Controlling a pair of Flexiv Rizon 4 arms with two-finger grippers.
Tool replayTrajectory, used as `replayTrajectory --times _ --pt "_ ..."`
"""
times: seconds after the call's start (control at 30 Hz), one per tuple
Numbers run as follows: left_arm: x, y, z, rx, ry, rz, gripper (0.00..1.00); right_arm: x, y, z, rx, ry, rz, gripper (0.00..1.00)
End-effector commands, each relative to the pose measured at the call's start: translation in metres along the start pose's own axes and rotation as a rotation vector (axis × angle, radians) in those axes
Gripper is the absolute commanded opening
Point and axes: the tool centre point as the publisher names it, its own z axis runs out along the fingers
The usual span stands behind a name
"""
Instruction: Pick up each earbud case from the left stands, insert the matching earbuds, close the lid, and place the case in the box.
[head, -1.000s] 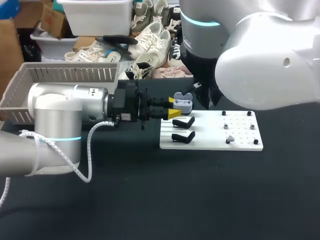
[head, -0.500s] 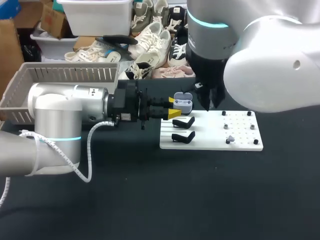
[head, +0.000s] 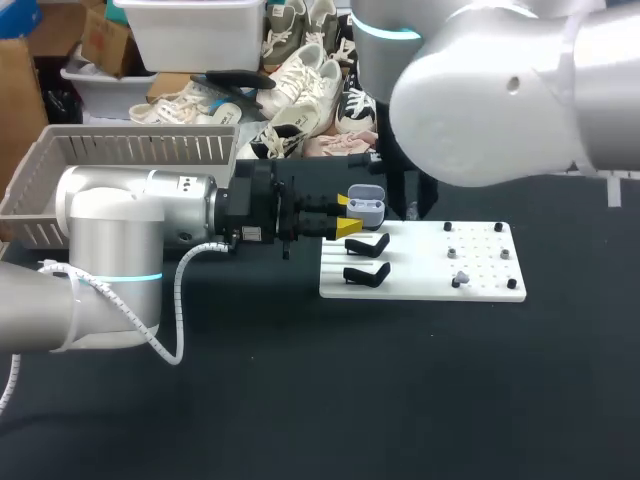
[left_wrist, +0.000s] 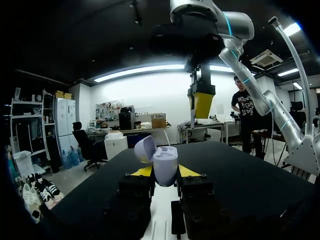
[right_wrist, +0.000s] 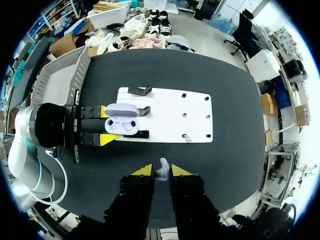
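Note:
A lavender earbud case (head: 366, 208) with its lid open is held just above the left end of the white board (head: 420, 285); my left gripper (head: 348, 215) is shut on it. From the left wrist the case (left_wrist: 165, 167) sits between the yellow tips of that gripper (left_wrist: 165, 172), lid (left_wrist: 145, 149) tipped back. My right gripper (right_wrist: 161, 172) hovers high over the table, shut on a small white earbud (right_wrist: 162, 166). Below it lie the open case (right_wrist: 121, 125) and the board (right_wrist: 175, 115). The right gripper (left_wrist: 202, 102) also hangs above the case in the left wrist view.
Two black stands (head: 367, 245) (head: 366, 273) sit empty on the board's left end. Another earbud (head: 460, 277) rests among small pegs on its right part. A slatted grey basket (head: 120, 160) stands at the table's far left. My right arm's bulk fills the upper right of the head view.
My right arm has swung over the board, its bulk shifting left in the head view. The left arm and the case have stayed still.

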Motion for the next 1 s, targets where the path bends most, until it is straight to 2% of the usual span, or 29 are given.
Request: replayTrajectory --times 0.03,0.43,0.57,0.63,0.73,1.0 --pt "0.001 0.001 0.0 0.001 -0.002 0.001 0.0 0.0 0.001 -0.001 0.005 0.002 0.003 0.0" --pt "0.001 0.001 0.0 0.001 -0.002 0.001 0.0 0.0 0.001 -0.001 0.005 0.002 0.003 0.0" --pt "0.001 0.001 0.0 0.001 -0.002 0.001 0.0 -0.008 0.004 -0.008 0.008 0.015 0.081 0.0" --pt "0.001 0.001 0.0 0.001 -0.002 0.001 0.0 -0.011 0.006 -0.008 0.013 0.081 0.124 0.0" --pt "0.001 0.001 0.0 0.001 -0.002 0.001 0.0 -0.018 0.013 -0.01 -0.009 0.088 0.168 0.0" --pt "0.001 0.001 0.0 0.001 -0.002 0.001 0.0 -0.026 0.026 -0.008 -0.028 0.109 0.193 0.0"
